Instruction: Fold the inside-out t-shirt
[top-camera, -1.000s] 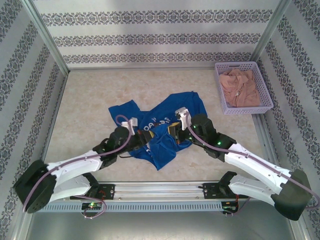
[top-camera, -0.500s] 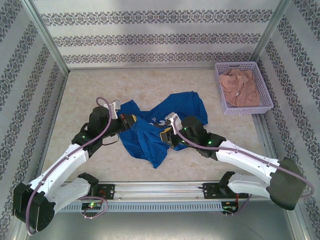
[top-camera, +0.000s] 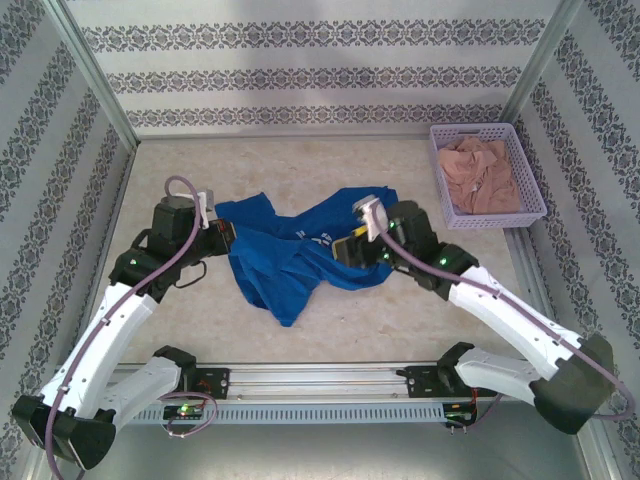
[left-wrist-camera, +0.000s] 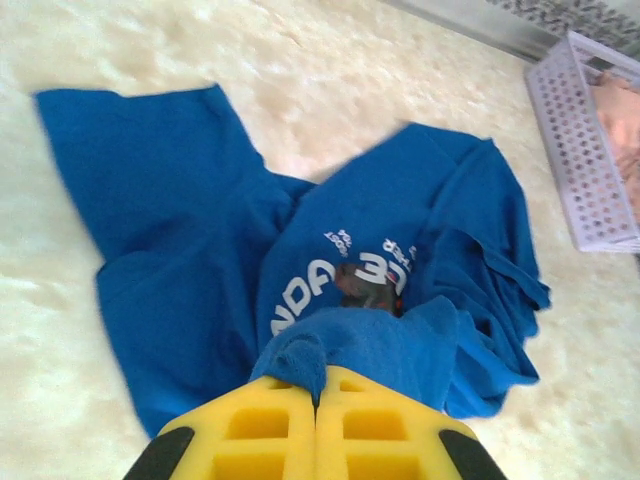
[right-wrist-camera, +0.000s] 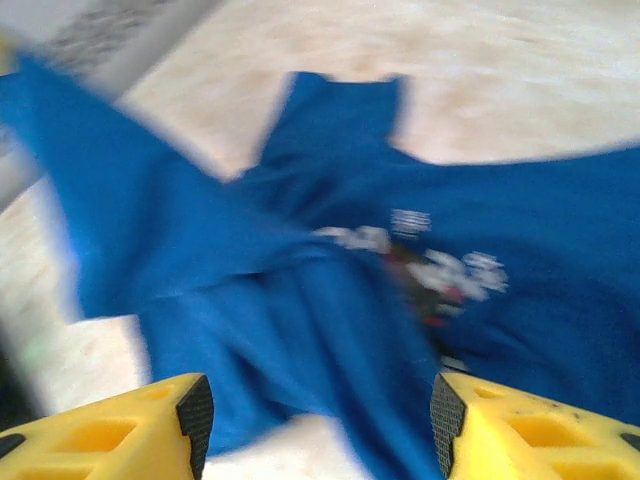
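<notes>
The inside-out t-shirt (top-camera: 290, 262) is a royal-blue heap in the middle of the table, with white print showing on its folds (left-wrist-camera: 385, 265). My left gripper (top-camera: 228, 238) is at the shirt's left edge and is shut on a fold of blue cloth, which is pinched between its yellow fingers (left-wrist-camera: 318, 385). My right gripper (top-camera: 347, 250) hovers over the shirt's right half. Its jaws are wide apart (right-wrist-camera: 320, 420) and hold nothing; the t-shirt (right-wrist-camera: 300, 300) lies blurred beneath them.
A lilac basket (top-camera: 497, 222) with a pinkish-beige garment (top-camera: 478, 175) in it stands at the back right; the basket (left-wrist-camera: 590, 150) also appears in the left wrist view. Patterned walls enclose the table on three sides. A metal rail (top-camera: 320, 375) runs along the near edge.
My right gripper opened and let go of the shirt, but stayed over it. My left gripper moved left and away from the near edge, pulling the cloth with it.
</notes>
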